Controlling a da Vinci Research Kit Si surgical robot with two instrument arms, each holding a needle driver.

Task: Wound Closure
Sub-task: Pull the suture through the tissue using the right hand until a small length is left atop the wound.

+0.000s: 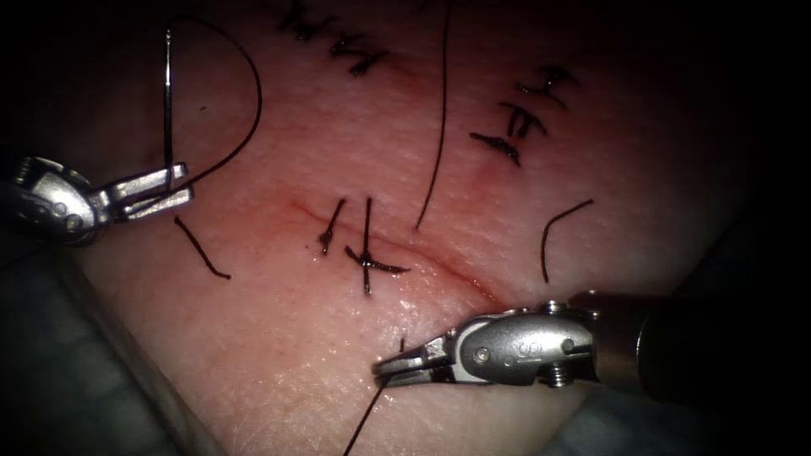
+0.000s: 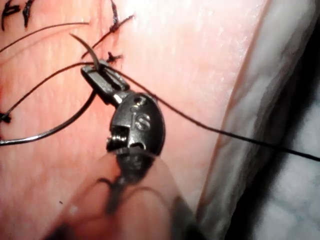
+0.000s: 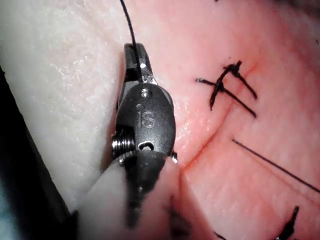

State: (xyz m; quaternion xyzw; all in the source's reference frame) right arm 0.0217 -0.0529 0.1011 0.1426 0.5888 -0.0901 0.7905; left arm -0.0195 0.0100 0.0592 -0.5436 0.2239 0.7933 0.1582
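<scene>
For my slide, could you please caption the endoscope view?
Left tool holds the needle off the tissue; right tool grips the thread below the cut.

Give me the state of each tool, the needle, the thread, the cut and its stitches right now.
Left tool: shut on the needle.
Needle: held near one end, out of the tissue, left of the cut.
Right tool: shut on the thread.
Thread: slack loop from the needle.
Cut: knotted stitch across it.
Cut ends of thread: lying loose on the tissue.
</scene>
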